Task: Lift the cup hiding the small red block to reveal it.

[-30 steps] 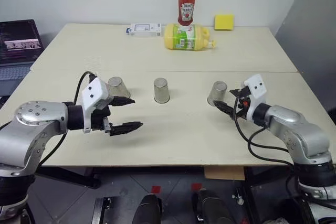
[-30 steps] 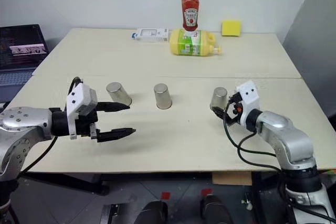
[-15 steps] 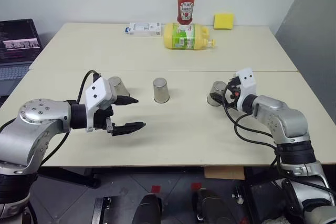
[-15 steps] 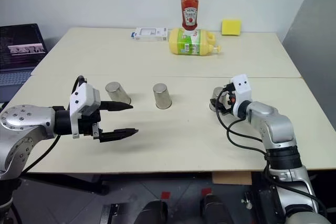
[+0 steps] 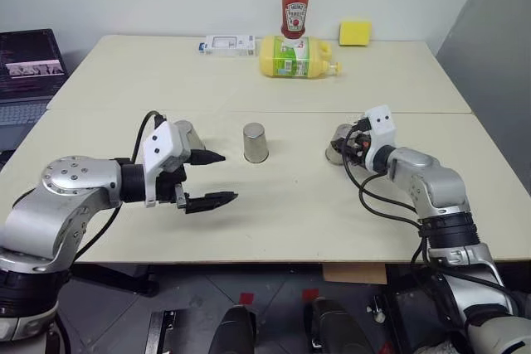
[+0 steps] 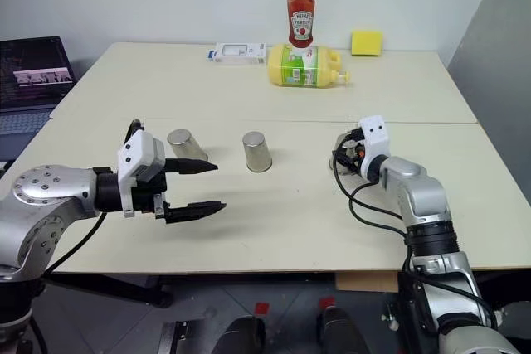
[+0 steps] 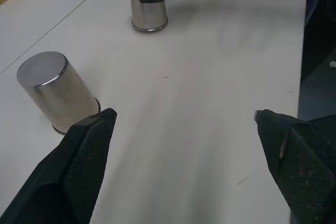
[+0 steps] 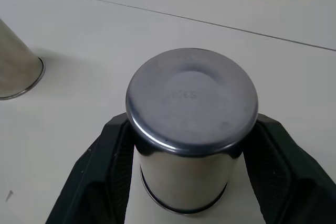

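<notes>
The pale worktop [image 5: 282, 205] carries three upturned metal cups in a row. The left pincer [image 5: 207, 178] hangs wide open near the left cup [image 6: 187, 145]. The right pincer [image 8: 191, 145] is clamped around the right cup [image 8: 191, 124], which stands on the worktop. The middle cup [image 5: 255, 143] stands alone. The small red block is hidden from sight.

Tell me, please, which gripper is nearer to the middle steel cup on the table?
Left. The left gripper hangs open just to the left of the middle cup, with bare table between. The right gripper is farther off, shut on the right cup.
</notes>
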